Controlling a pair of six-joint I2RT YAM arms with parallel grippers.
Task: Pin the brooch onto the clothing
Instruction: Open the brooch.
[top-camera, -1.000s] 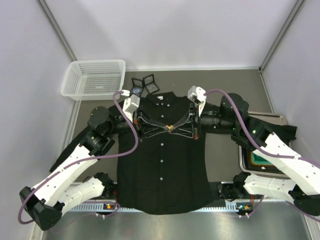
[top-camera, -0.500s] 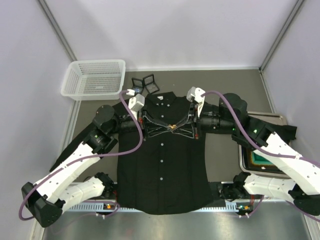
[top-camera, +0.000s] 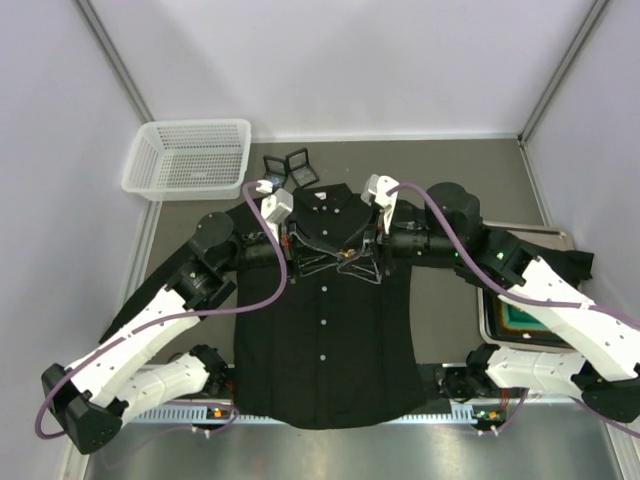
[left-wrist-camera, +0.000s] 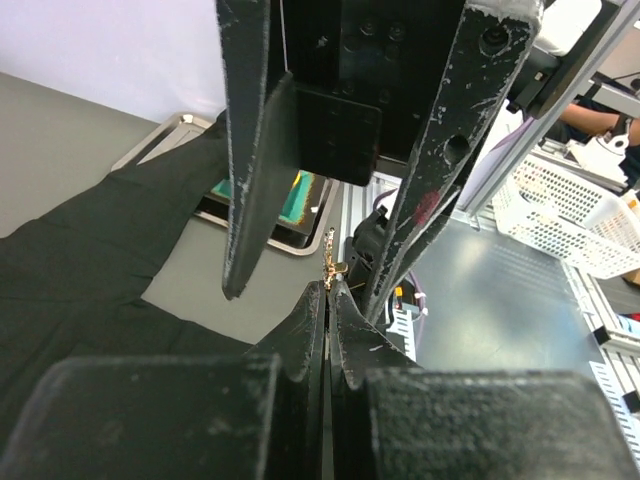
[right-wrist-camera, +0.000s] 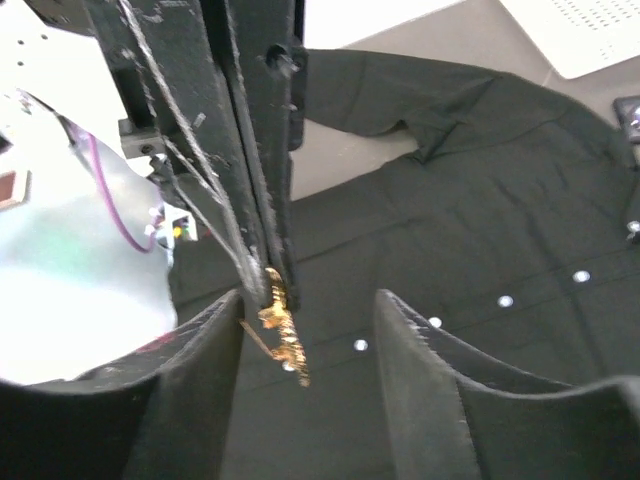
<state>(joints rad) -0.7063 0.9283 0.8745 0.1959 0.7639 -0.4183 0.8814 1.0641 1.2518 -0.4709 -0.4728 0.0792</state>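
Pinches the small gold brooch (left-wrist-camera: 329, 262) in the pressed-together tips of the left gripper (left-wrist-camera: 327, 300), with the right gripper (right-wrist-camera: 310, 300) spread wide around it and gripping nothing, above the chest of the black shirt (top-camera: 325, 340) laid mid-way across the table (top-camera: 450, 170), collar toward the far edge. Looks like a two-handed readying of the pin, not yet at the cloth; calls next for a careful right-hand close on the brooch.
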